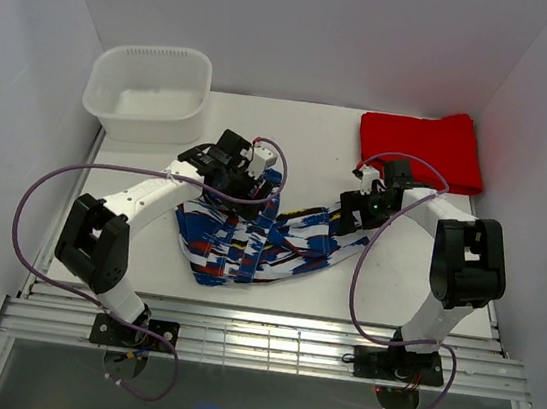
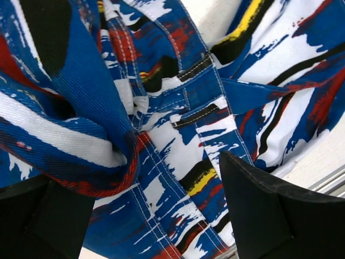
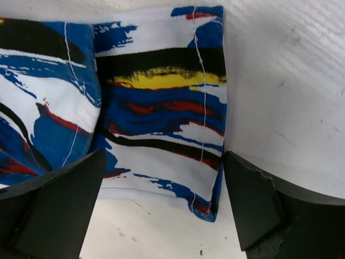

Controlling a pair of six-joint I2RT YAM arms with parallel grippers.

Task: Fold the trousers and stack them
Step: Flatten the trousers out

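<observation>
The trousers (image 1: 248,242) lie crumpled in a loose heap at the middle of the table, printed blue, white and red with black and yellow streaks. My left gripper (image 1: 258,190) hovers open over their upper left part. In the left wrist view the waistband and belt loops of the trousers (image 2: 183,135) fill the frame below the open left gripper (image 2: 161,216), and nothing is pinched. My right gripper (image 1: 353,215) stands open at the heap's right end. Its fingers (image 3: 253,205) straddle a leg hem of the trousers (image 3: 161,118), which lies flat on the table.
A white plastic tub (image 1: 147,92) stands at the back left. A plain red folded garment (image 1: 422,148) lies at the back right. Bare white table (image 3: 291,81) shows to the right of the leg hem. Purple cables loop beside both arms.
</observation>
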